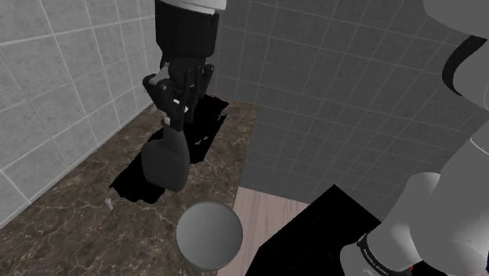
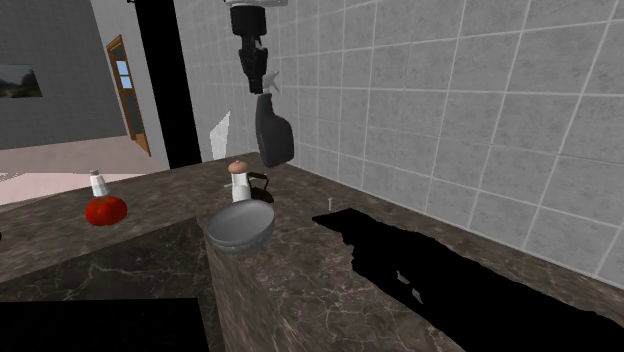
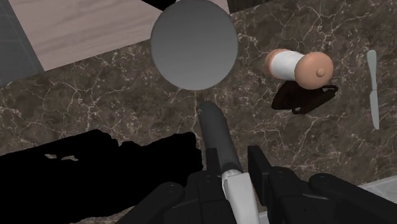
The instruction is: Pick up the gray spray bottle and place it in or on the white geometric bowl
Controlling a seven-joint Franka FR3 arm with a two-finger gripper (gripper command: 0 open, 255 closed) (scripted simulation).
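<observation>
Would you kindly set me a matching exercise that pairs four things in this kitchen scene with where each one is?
Things:
1. dark grey spray bottle
2. grey bowl
3. red round object
4. tan-capped white bottle

Places:
A. at the edge of the marble counter
B. up in the air, clasped by the pincer
C. upright just behind the bowl in the second exterior view
D. far off at the second exterior view's left

Pairs: 1-B, 2-A, 3-D, 4-C.
</observation>
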